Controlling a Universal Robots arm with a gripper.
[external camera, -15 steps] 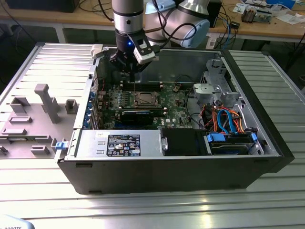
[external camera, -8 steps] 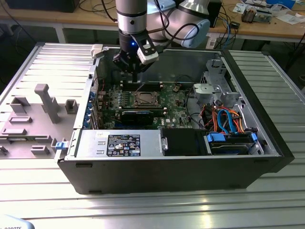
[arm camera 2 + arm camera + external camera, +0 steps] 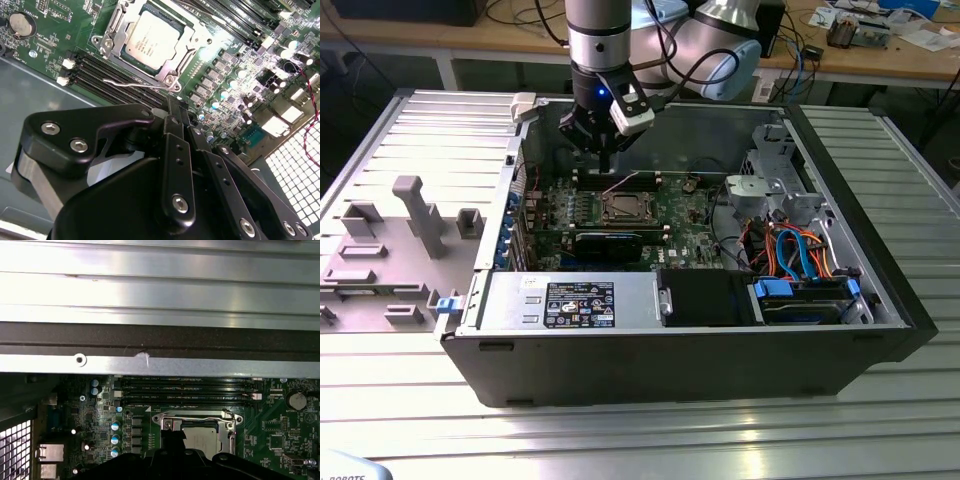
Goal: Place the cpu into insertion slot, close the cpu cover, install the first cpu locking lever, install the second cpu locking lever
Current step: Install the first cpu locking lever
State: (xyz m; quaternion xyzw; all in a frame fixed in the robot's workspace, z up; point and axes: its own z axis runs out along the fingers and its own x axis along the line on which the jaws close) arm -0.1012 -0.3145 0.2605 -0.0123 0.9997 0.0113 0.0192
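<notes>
Silver cpu (image 3: pixel 150 41) seated under closed cpu cover (image 3: pixel 116 39)

I saw a silver-grey cpu (image 3: pixel 150 40) framed by a silver cover (image 3: pixel 172 75) on a green board (image 3: pixel 55 37). The gripper (image 3: pixel 177 112) was black. In the exterior view, the case (image 3: pixel 700 365) was black, its cables (image 3: pixel 800 255) orange and blue, on a grey ribbed table (image 3: pixel 650 440).

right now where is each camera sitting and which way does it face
Exterior view: off the arm, looking down into the open computer case; arm and gripper hang above the motherboard.
Second wrist view: on the arm, looking past the gripper at the cpu under its cover.
First wrist view: on the arm, facing the case wall and socket; both wrist views share the cpu.
</notes>
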